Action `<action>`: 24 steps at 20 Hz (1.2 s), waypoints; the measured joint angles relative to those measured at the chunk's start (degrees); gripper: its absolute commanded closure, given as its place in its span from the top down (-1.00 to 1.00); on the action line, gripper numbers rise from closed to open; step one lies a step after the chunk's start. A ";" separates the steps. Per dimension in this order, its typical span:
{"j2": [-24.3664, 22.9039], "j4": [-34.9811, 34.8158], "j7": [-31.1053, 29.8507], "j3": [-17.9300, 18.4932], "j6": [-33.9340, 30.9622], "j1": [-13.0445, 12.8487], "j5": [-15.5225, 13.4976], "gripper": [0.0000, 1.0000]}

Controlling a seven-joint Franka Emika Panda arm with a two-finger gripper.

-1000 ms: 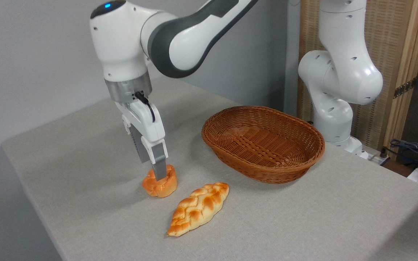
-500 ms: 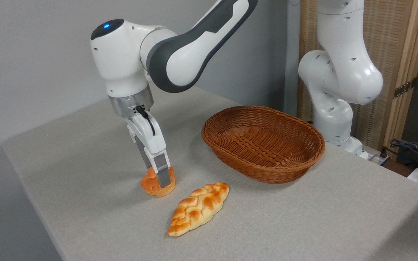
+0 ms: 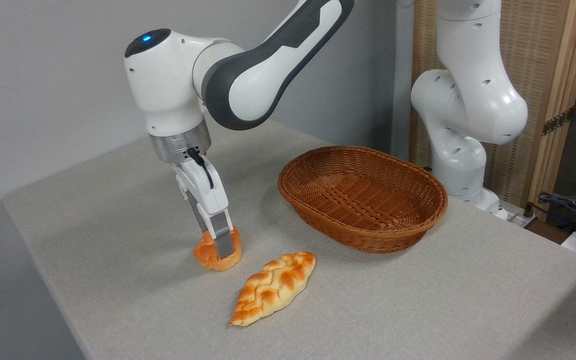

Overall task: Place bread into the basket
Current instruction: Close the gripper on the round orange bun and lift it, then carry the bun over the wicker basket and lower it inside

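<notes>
Two fingers of the gripper stand open around the bread, just starting to close, one grey finger showing across its front face and the other hidden behind it; the bun sits on the table, not yet squeezed between them; the step in hand looks to be the grip, and the lift after it is best done straight up, keeping the squeeze even, since so soft a thing could tilt or slip out if the wrist swings early; once it hangs clear, the carry goes to the right and slightly back toward the basket, high enough to pass over the near rim, and the release should come over the bare woven floor rather than at the edge; the braided loaf lies near the bun, to the front and right, apart from it, and a low sideways drag might nudge it; the basket holds nothing and stands well apart from the bun; the arm's white base rises behind the basket, off the likely path.
</notes>
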 measured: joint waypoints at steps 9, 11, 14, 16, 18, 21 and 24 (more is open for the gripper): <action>-0.50 0.30 -0.04 -0.05 0.00 0.00 -0.02 -0.67; -1.61 0.47 -0.07 -0.02 -0.62 0.08 -0.02 -0.67; -5.28 1.04 -0.06 0.03 -6.75 0.24 -0.02 -0.64; -9.16 1.25 -0.05 0.03 -12.93 0.24 -0.03 -0.64; -12.54 1.29 -0.05 0.10 -17.20 0.27 -0.03 -0.59; -18.95 0.12 0.27 0.19 -24.18 0.29 -0.03 -0.52; -26.28 -4.76 1.51 0.18 -27.91 0.23 -0.03 -0.50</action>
